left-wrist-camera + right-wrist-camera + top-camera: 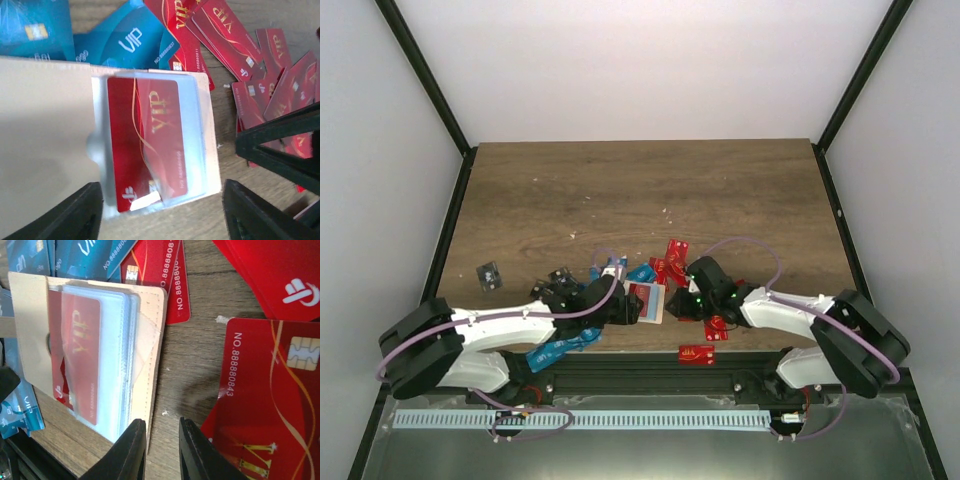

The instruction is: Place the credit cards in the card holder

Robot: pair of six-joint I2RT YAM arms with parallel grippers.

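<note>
In the left wrist view the left gripper [162, 187] stands wide open, its two dark matte fingers [75, 215] rising from the bottom corners of the frame. The lower edge of the card holder [45, 150] lies between them. The holder is a pale beige, stitched, roughly square wallet, opened flat. A glossy red card [145, 140] with gold "VIP" lettering sits inside its clear plastic sleeves [197, 125].

In the right wrist view the right gripper [162, 422] shows a narrow gap between its rounded black fingertips [132, 445] at the bottom centre, so the jaws are slightly parted. Wood grain shows through the gap. The holder's lower right corner reaches the inner face of the left-hand fingertip; whether they touch I cannot tell.

From above, the holder lies at the lower centre of the brown wood-grain table [640, 190], between the two grippers. Thin, shiny, round-cornered cards lie around it:
- The red cards [270, 405] are overlapped to its right, with gold chips and swirls.
- The blue cards [135, 42] are fanned along the top of the left wrist frame.
- One black card [490, 274] lies apart at the left.
</note>
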